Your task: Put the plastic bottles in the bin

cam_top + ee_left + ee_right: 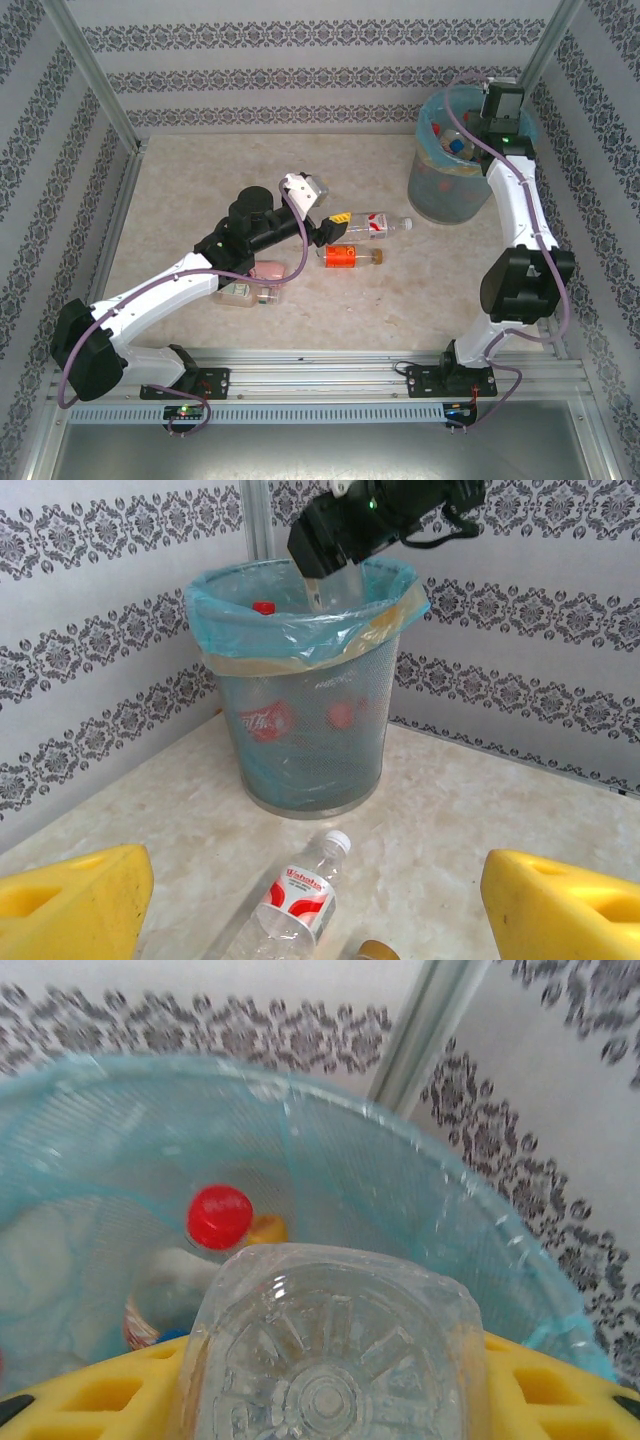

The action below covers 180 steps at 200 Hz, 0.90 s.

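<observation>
Over the bin: right gripper clamped on a clear bottle, base facing the wrist camera, neck aimed down into the blue-lined bin.
Inside the bin: red-capped bottle among others.
Mid-table: left gripper spread wide, holding nothing.
Just beside it: red-and-white-labelled bottle and orange-labelled bottle, both lying flat, long axes running left-right, caps pointing right, toward the bin's side.

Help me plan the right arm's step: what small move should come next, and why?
Probably open the right claw and drop its bottle: the clear bottle hangs gripped right above the bin's open mouth, with other bottles already lying inside.
</observation>
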{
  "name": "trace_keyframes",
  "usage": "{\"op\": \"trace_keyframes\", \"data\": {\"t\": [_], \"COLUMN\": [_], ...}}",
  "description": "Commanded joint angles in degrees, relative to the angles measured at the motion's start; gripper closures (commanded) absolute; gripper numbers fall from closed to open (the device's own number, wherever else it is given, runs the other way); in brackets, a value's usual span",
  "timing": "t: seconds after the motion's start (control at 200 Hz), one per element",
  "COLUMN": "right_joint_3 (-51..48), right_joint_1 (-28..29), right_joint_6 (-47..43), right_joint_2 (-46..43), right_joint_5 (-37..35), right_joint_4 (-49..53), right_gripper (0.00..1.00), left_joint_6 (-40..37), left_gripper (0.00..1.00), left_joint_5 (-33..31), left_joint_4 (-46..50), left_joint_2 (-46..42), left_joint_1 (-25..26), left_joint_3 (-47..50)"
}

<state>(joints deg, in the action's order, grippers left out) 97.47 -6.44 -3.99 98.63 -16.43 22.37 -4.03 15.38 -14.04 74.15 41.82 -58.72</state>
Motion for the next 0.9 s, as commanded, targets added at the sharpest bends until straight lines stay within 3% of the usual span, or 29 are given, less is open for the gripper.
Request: {"op": "trace_keyframes", "data": {"t": [0.0, 0.59, 0.894], "right_joint_3": [-0.9, 0.4, 9.0], "right_joint_1": [-0.8, -3.7, -3.4], "right_joint_6": [2.6, 6.9, 9.6], "right_joint_2": [0.4, 9.6, 7.9], "right_joint_5": [1.6, 5.7, 10.3], "right_joint_4": [-2.8, 1.7, 6.3], "right_gripper": [0.57, 0.56, 0.32], "left_joint_6": [-0.6, -0.9, -1.0], "left_gripper": [0.14, 0.14, 0.13], "left_joint_5": [0.6, 0.7, 0.7], "left_joint_4": [-1.2, -1.7, -1.6], "left_joint_2": [-0.3, 0.2, 1.6], "left_joint_1": [-0.4, -0.4, -0.5], "left_joint_3": [0.9, 1.8, 0.5]}}
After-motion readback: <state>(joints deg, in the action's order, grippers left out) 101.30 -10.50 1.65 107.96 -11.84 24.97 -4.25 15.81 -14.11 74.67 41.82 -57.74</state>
